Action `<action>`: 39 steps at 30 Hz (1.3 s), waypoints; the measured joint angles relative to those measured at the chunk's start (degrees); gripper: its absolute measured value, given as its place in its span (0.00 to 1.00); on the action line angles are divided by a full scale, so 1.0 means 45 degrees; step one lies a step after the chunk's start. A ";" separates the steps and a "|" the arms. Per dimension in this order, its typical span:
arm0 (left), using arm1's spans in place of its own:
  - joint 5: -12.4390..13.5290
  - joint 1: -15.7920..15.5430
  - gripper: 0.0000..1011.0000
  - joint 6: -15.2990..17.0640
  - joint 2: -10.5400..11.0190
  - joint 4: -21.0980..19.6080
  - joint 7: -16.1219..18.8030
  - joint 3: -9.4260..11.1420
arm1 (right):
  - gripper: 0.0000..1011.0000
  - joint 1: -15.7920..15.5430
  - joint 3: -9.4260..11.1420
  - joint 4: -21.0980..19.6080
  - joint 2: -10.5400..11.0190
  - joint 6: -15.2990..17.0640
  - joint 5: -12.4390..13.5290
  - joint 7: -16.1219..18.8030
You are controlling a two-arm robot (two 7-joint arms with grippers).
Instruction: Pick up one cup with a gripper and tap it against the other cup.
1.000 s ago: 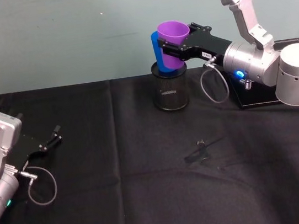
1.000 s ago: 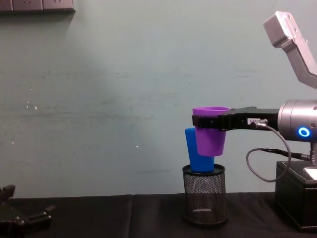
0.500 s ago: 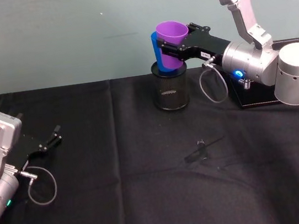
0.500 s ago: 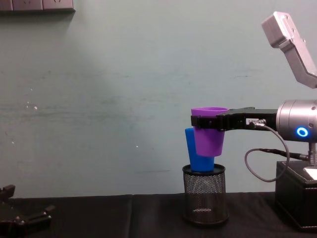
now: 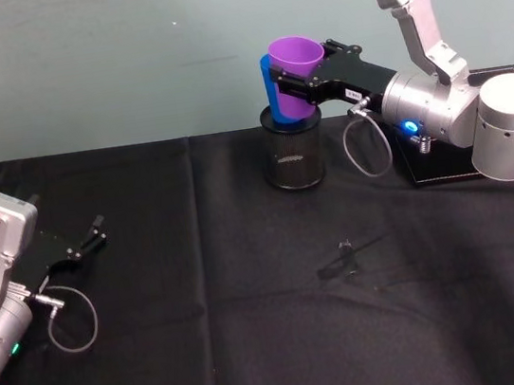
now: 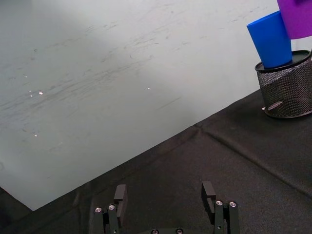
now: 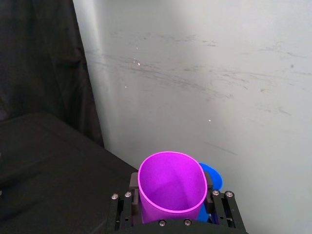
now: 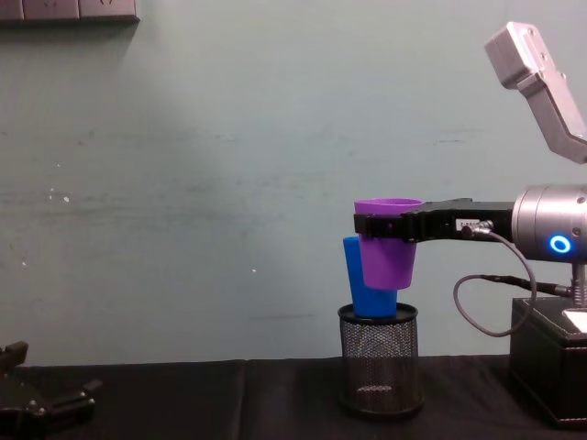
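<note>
My right gripper is shut on the purple cup, holding it upright in the air by its upper wall. The purple cup hangs above the black wire-mesh pen holder and lies against the side of the blue cup, which stands upright on top of that upturned holder. From the right wrist, the purple cup's open mouth sits between my fingers, with the blue cup's rim just behind it. My left gripper rests open near the table's left side, far from both cups.
A black box stands on the table under my right arm, right of the pen holder. A small dark clip-like object lies on the black cloth in front of the holder. A pale wall runs directly behind the holder.
The purple cup and my right gripper shifted very slightly left toward the blue cup one second ago, then held still. The left arm has not moved.
</note>
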 joint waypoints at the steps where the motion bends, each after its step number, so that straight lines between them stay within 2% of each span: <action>1: 0.0000 -0.0001 0.99 -0.0001 0.0000 0.0000 0.0000 0.0000 | 0.72 0.0000 0.0000 0.0000 0.0002 0.0000 0.0001 0.0000; 39: 0.0000 -0.0001 0.99 0.0000 0.0000 0.0000 0.0000 0.0000 | 0.72 -0.0013 0.0000 -0.0010 0.0008 -0.0002 0.0006 -0.0008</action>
